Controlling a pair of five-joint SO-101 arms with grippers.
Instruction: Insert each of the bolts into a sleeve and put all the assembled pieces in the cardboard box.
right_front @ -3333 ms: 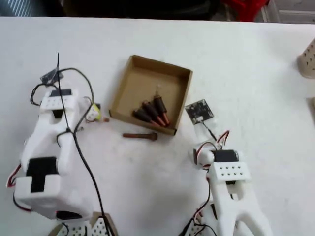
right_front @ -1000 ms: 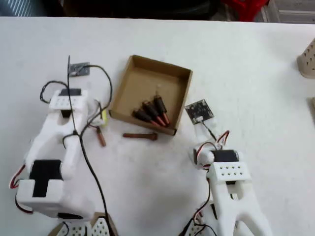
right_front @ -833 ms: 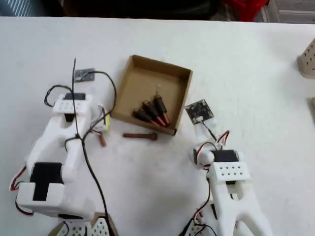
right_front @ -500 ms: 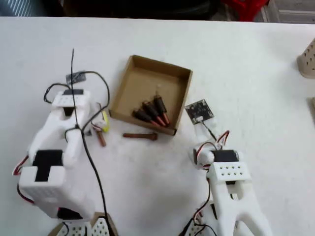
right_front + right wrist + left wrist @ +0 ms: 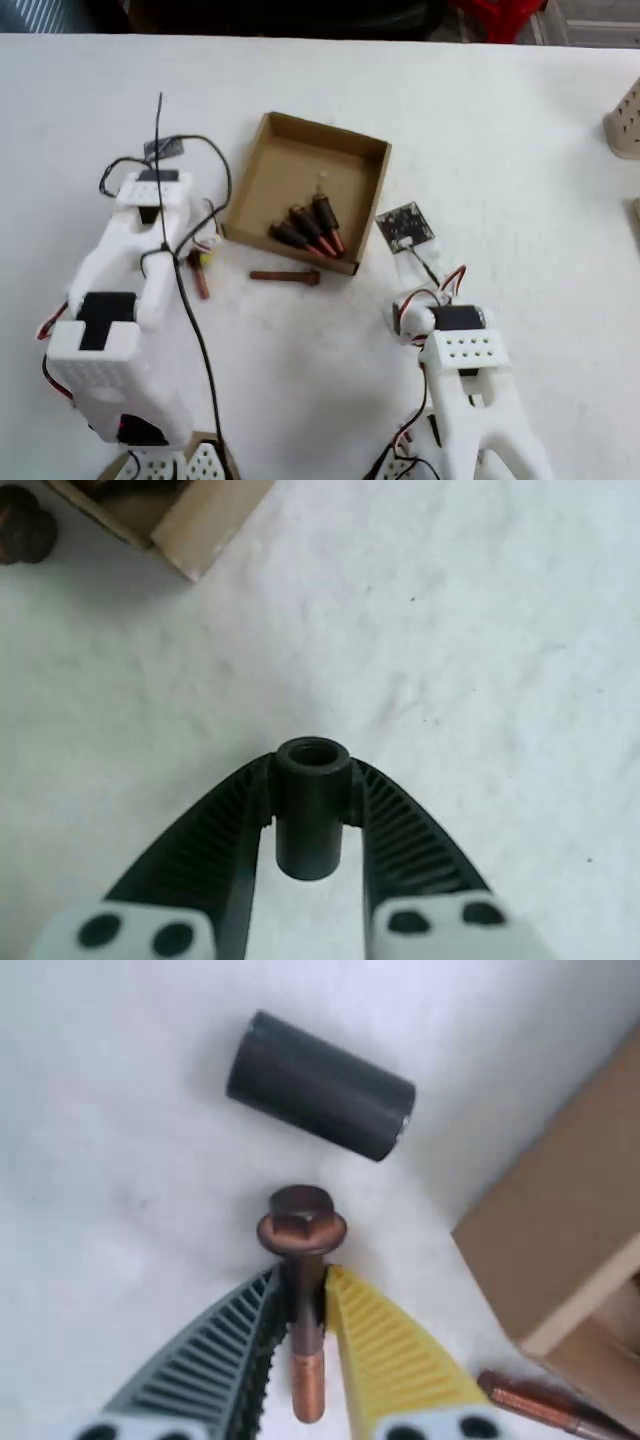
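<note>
My left gripper (image 5: 298,1280) is shut on the shank of a copper bolt (image 5: 300,1260), its hex head pointing out past the fingertips. A black sleeve (image 5: 320,1085) lies on the table just beyond that head. In the high view this gripper (image 5: 200,262) sits left of the cardboard box (image 5: 350,150), which holds three assembled pieces (image 5: 308,230). A second bolt (image 5: 285,276) lies loose in front of the box. My right gripper (image 5: 312,775) is shut on another black sleeve (image 5: 312,810), held upright with its bore showing, near the box corner (image 5: 170,510).
The right arm (image 5: 455,345) stands at the front right of the white table, the left arm (image 5: 120,280) at the front left with a black cable looping over it. A pale perforated object (image 5: 625,120) sits at the far right edge.
The left arm has shifted slightly, carrying the bolt a little toward the front of the box. The right arm, loose bolt and box have not moved.
</note>
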